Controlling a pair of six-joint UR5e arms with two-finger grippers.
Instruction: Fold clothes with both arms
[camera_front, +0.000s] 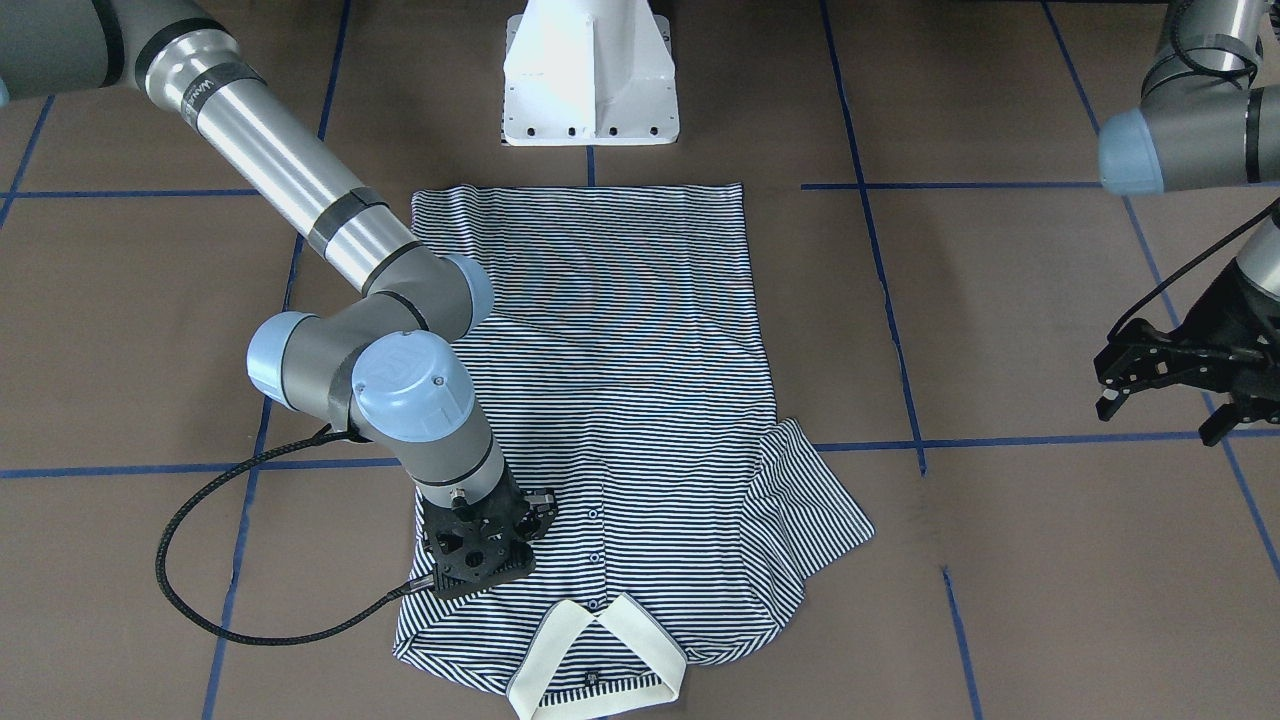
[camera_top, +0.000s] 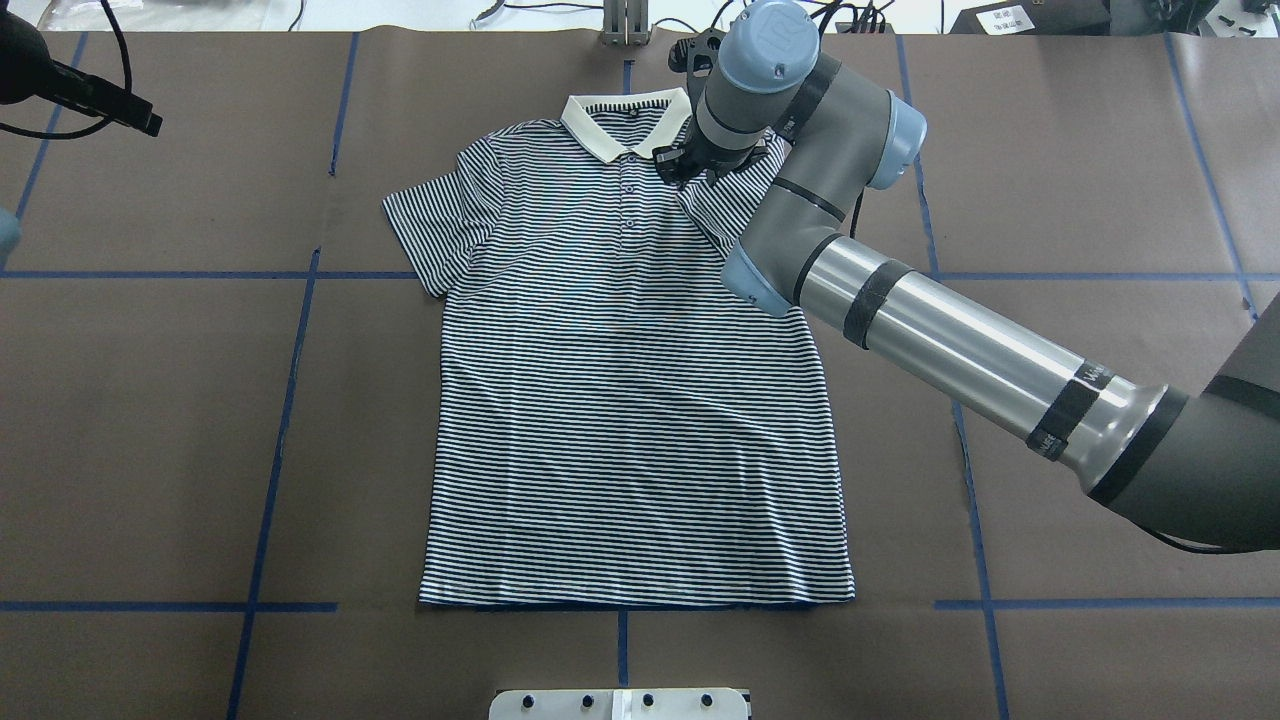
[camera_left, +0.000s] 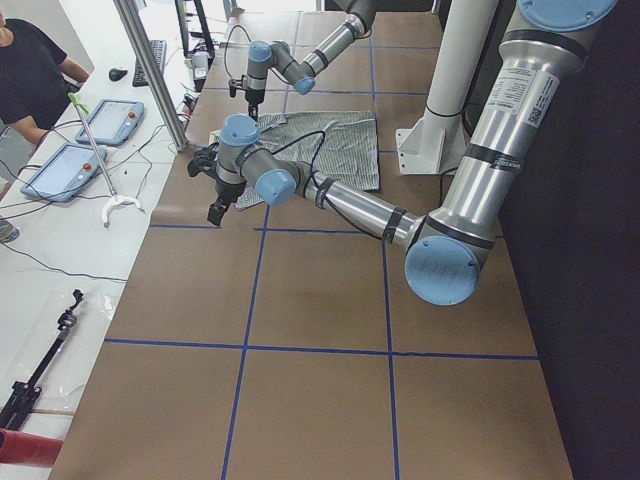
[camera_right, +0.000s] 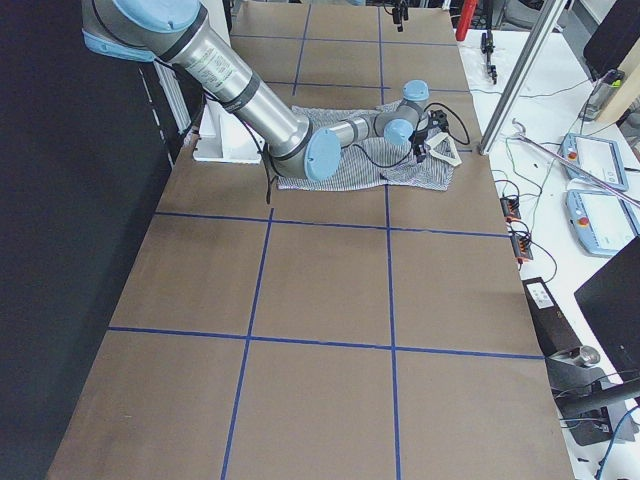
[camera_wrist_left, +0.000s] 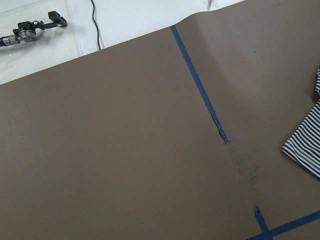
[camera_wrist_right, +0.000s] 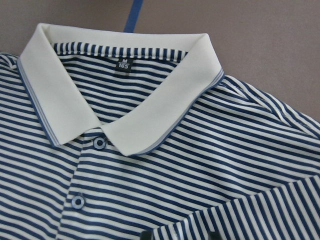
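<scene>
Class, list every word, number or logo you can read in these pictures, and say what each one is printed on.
"M" above digits that look like "185" (digits unsure): black neck label inside the shirt collar.
Print on a black band of the right arm: too blurred to read.
White sticker on the left arm: too small to read.
Round emblem on a blue joint cap: a logo, no legible letters.

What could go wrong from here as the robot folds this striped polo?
The right gripper sits low over the polo shirt beside its collar; moving off, it might drag the folded-in sleeve loose. The left gripper hangs away over bare table, so nothing steadies the shirt's other side.
</scene>
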